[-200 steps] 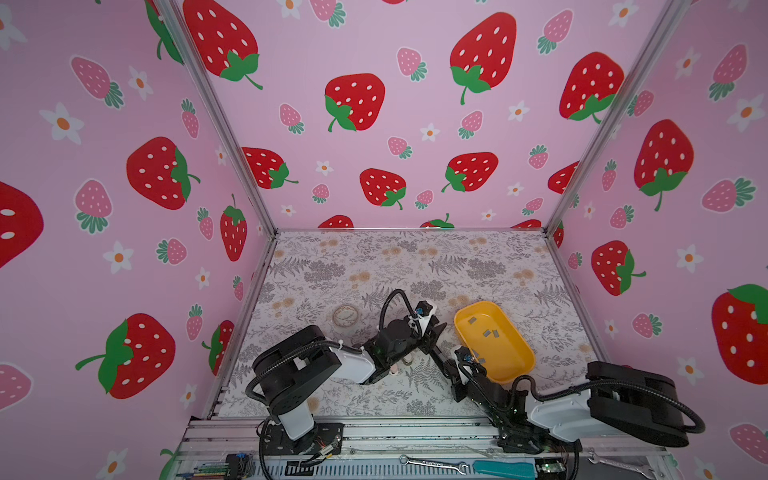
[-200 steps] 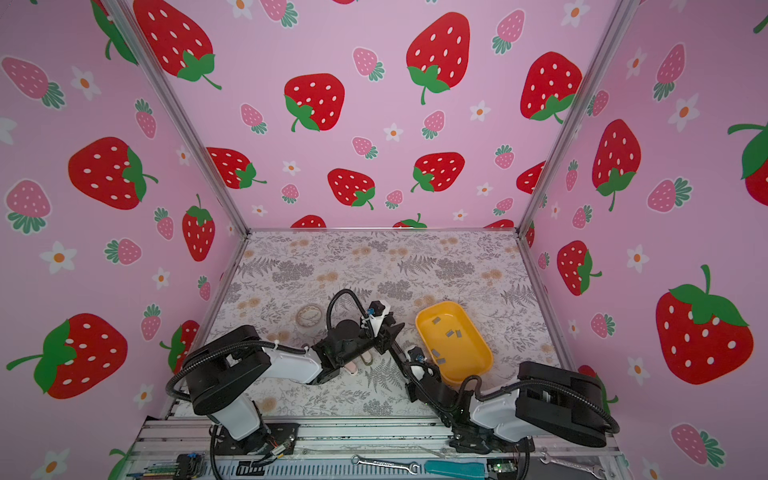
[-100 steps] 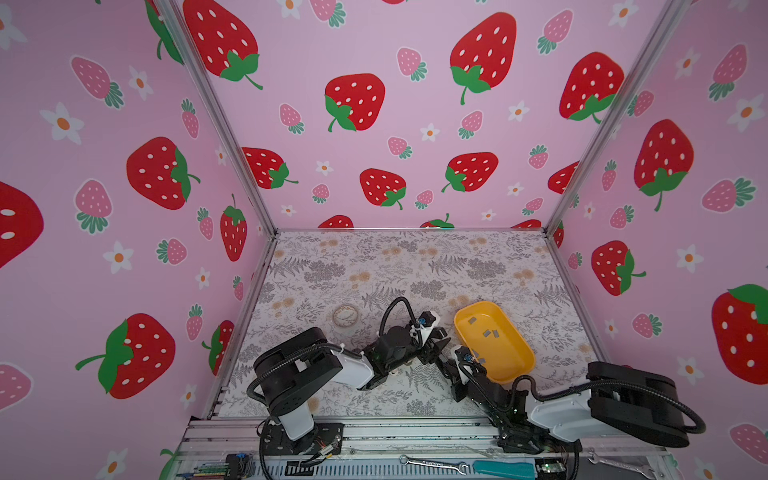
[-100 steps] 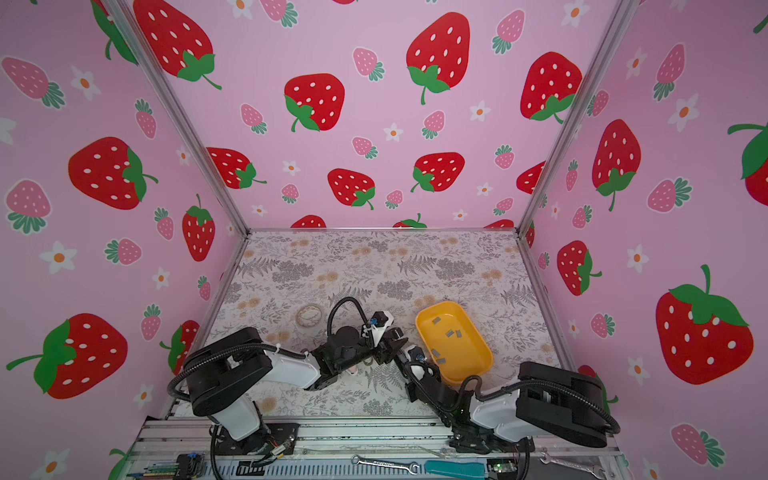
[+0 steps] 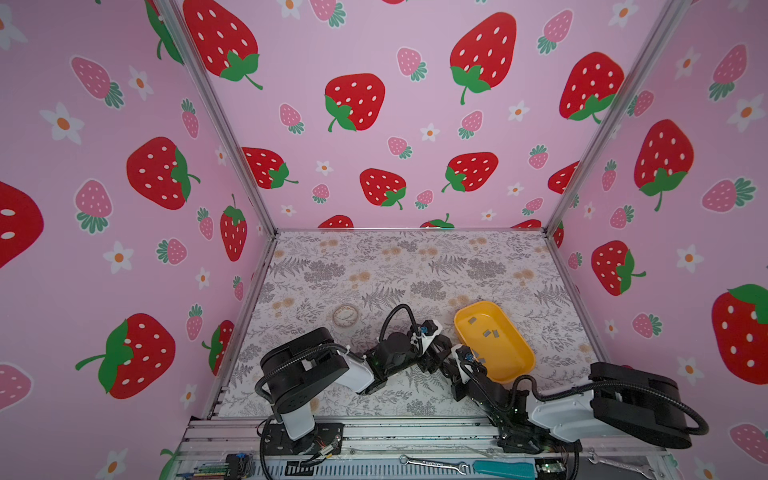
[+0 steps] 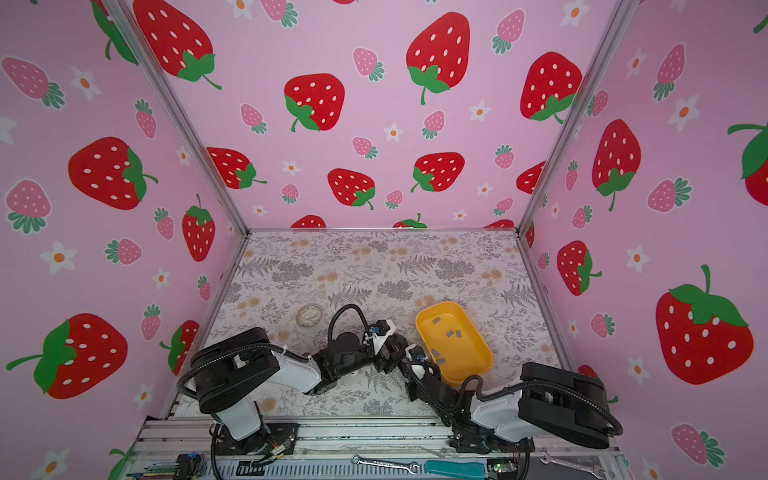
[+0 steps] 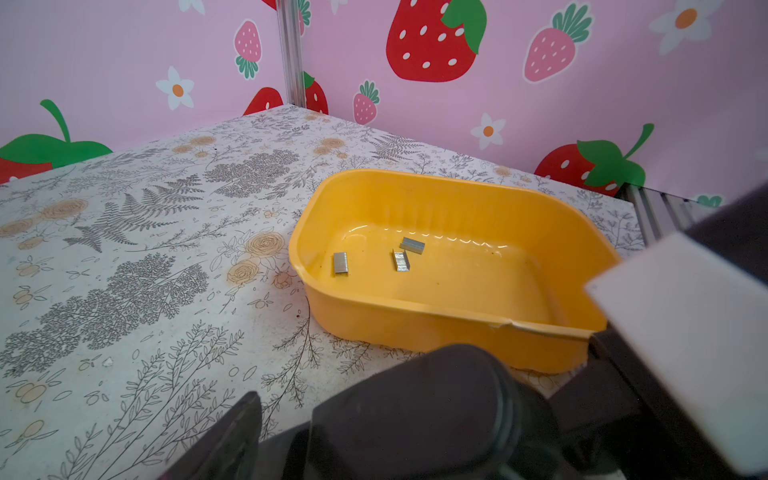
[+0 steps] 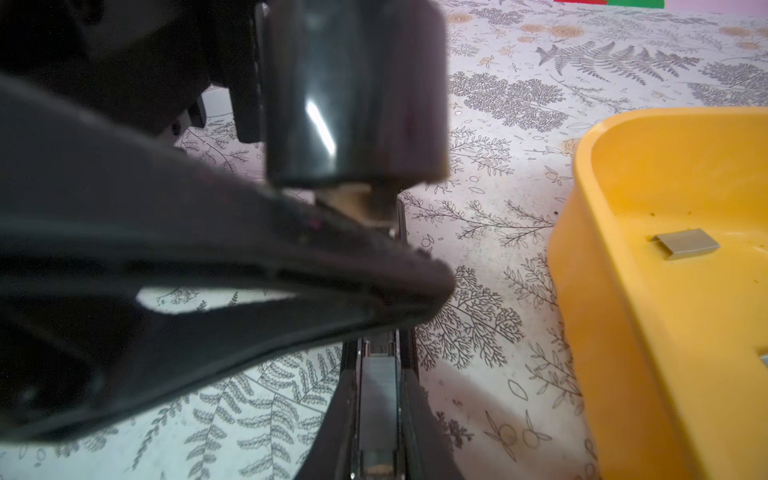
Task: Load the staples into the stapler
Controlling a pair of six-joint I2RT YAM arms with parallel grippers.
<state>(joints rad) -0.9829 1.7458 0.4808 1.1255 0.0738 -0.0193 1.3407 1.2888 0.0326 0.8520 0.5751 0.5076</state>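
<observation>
**Two hands crowd the stapler beside the tray; the far surface lies open**

Strawberry-print walls close the surface [image 5: 415, 266] on three sides. The front edge runs along a metal rail, where a wrench [image 5: 432, 462] and a teal-handled tool [image 5: 503, 468] lie. In both top views the printed surface lies open from the yellow tray [image 7: 457, 203] back to the far wall. Room is tight only near the front, where the two arms meet.

The stapler [image 8: 378, 399] is held opened in the right hand, channel up. It is just beside the tray's wall but not touching it. A grey metal length sits in the channel; whether it is a strip or the stapler's own part, I cannot tell.

The right hand [image 8: 432, 286] grips the stapler's base between its fingers, and a finger of the left hand reaches over that channel. The left hand [image 5: 437, 354] has its jaws spread, one finger [image 7: 237, 432] far out to the side, and grips nothing visible. The other arm's dark round body sits between it and the tray.

The staples [image 7: 401, 261] lie as several loose strips on the tray floor, apart from one another. The tray's near rim is chipped. A small round ring [image 5: 345, 316] rests apart, near the left arm.
</observation>
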